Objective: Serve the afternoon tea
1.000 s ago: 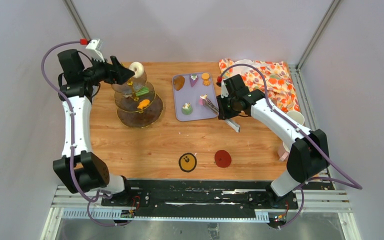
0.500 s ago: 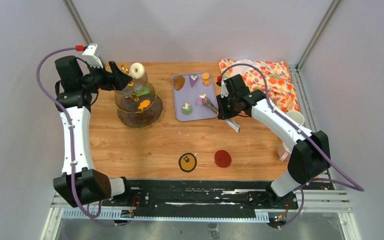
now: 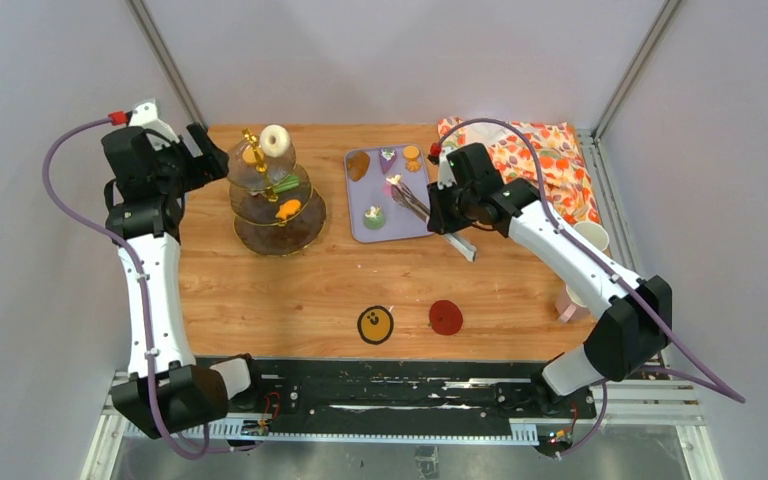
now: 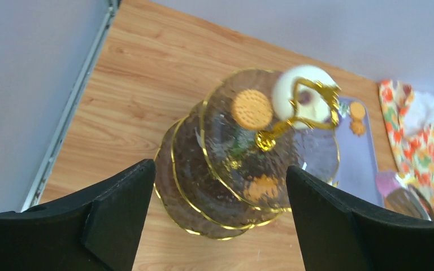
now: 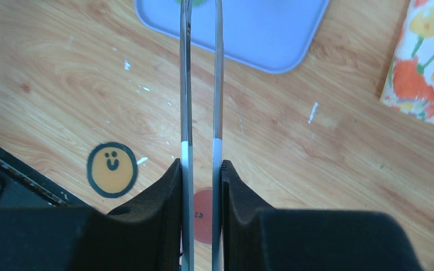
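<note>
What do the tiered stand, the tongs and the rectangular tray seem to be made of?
The tiered stand looks like clear glass or plastic, glossy, with gold rims: lower tiers show through the upper ones. The tongs look like polished metal: two thin, silvery, shiny strips. The rectangular tray is perhaps plastic: smooth, matte lilac, with rounded corners.

Lilac tray (image 3: 400, 228); orange-flowered cloth (image 3: 545, 165); gold-rimmed clear stand (image 3: 260, 236); yellow smiley sticker (image 3: 375, 324); red sticker (image 3: 446, 317).
</note>
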You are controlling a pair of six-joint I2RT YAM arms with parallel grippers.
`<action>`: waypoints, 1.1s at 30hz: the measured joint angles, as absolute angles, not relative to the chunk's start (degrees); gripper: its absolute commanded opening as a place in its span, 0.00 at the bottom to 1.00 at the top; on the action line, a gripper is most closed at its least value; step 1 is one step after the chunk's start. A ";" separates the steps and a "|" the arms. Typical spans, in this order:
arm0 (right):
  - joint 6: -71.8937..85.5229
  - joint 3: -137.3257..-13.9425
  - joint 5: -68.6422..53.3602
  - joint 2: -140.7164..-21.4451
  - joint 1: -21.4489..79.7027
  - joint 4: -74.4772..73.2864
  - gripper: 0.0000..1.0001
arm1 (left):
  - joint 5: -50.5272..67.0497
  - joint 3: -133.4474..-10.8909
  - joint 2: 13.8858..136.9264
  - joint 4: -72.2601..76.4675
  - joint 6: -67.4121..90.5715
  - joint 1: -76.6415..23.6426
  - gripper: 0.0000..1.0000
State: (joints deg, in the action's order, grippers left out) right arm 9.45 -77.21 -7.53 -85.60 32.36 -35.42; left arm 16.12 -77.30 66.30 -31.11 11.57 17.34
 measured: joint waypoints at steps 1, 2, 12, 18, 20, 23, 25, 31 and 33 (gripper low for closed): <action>9.47 -78.22 -7.55 -85.58 32.88 -35.48 0.01 | 15.05 -77.25 66.50 -30.65 12.58 17.76 0.90; 9.47 -79.31 -7.55 -85.58 33.45 -35.57 0.01 | 13.87 -77.23 66.94 -29.98 14.11 18.48 0.90; 8.84 -96.53 -7.57 -88.27 43.66 -34.87 0.01 | 6.15 -80.51 79.57 -26.24 24.18 22.24 0.86; 8.03 -106.56 -7.90 -95.81 48.29 -34.70 0.01 | 10.24 -83.72 87.64 -22.83 27.70 22.57 0.86; 7.90 -108.68 -8.03 -98.35 49.21 -34.87 0.01 | 12.53 -83.68 88.44 -21.56 28.75 22.59 0.86; 7.88 -111.22 -8.16 -101.80 50.28 -35.24 0.01 | 16.27 -83.00 88.55 -18.06 30.72 22.68 0.86; 7.88 -112.62 -8.25 -103.50 50.87 -35.57 0.00 | 18.00 -82.39 88.42 -16.01 31.66 22.70 0.86; 7.68 -116.40 -8.64 -106.67 52.10 -36.56 0.01 | 23.05 -77.30 88.33 -9.96 34.61 22.70 0.85; 7.66 -117.03 -8.64 -107.09 52.14 -36.73 0.00 | 24.75 -75.29 88.33 -8.34 35.83 22.70 0.85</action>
State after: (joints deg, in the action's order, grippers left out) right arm 7.66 -117.03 -8.64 -107.09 52.14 -36.73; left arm 24.75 -75.29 88.33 -8.34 35.83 22.70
